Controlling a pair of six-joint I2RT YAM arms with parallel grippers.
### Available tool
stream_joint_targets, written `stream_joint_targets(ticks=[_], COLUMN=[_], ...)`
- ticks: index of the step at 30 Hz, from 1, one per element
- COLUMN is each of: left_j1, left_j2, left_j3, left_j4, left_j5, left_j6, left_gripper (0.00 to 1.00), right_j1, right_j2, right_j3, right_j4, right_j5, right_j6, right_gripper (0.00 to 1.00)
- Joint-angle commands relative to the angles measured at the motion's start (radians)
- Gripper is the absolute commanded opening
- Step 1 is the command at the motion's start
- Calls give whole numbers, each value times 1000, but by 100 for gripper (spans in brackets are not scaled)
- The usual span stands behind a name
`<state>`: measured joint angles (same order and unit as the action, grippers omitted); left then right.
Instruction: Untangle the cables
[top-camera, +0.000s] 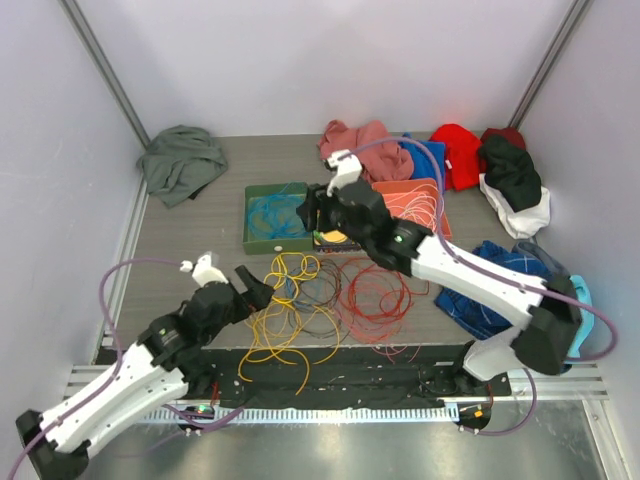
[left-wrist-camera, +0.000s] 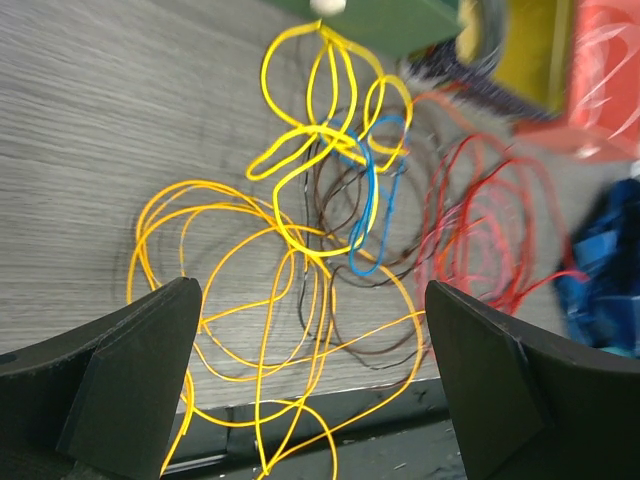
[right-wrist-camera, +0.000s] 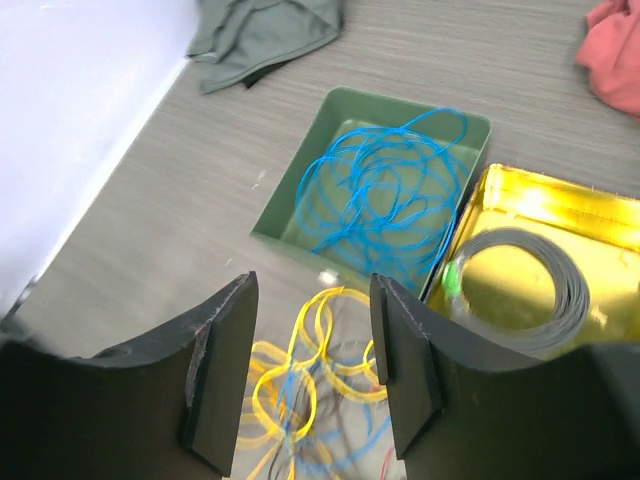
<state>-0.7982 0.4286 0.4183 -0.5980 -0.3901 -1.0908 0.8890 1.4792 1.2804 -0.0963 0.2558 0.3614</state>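
Mostly the cables (top-camera: 320, 295) lie in one loose heap at the centre of the top view. Its long axis runs left to right, with yellow loops on the left and red on the right. Blue wire in the green tray (top-camera: 270, 243) looks sorted by colour. The left gripper (top-camera: 255, 287) gapes wide and empty at the heap's left edge, likely poised to pick. The right gripper (top-camera: 312, 213), partly open, holds nothing.

Cables (top-camera: 318, 295) yellow, orange, red, brown, blue; green tray (right-wrist-camera: 300, 180), yellow tray (right-wrist-camera: 540, 205), orange tray (top-camera: 405, 184).

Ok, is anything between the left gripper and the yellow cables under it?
Nothing visible does. The left gripper is open above the yellow cables with only air between. A blue cable is threaded through those loops, tangled rather than blocking.
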Motion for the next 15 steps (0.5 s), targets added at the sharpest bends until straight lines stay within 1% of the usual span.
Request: stream_joint_targets(ticks=[1,2,4,5,6,7,9,12,14,15], left_j1=[-4,-4,-7,-9,-15,-19,-42,-81,-87,-87], left_j2=[217,251,342,372,412,435,467,532,567,576], left_j3=[77,97,112,122,123,125,131,149,163,165], left_j4=[188,199,224,259,280,299,357,398,412,432], left_j5=[68,71,79,86,105,111,115,83,60,56], left_j6=[78,83,92,94,100,101,106,127,141,144], left_gripper=[100,100,100,98,94,92,88,83,82,79], right_j1=[47,59,67,71,71,74,74,74,76,76], right_j2=[-166,-233,-290,-336,-361,-381,-437,-494,-514,-529], right_j3=[-212,-248,-338,-364,-389,-435,-472,-523,-546,-549], right_j4=[81,81,73,69,66,58,49,40,35,33], right_j5=[106,111,122,129,135,137,149,158,163,165], right_j6=[33,40,73,82,97,103,114,123,125,125], right_gripper=[54,53,52,52,51,51,51,50,50,49])
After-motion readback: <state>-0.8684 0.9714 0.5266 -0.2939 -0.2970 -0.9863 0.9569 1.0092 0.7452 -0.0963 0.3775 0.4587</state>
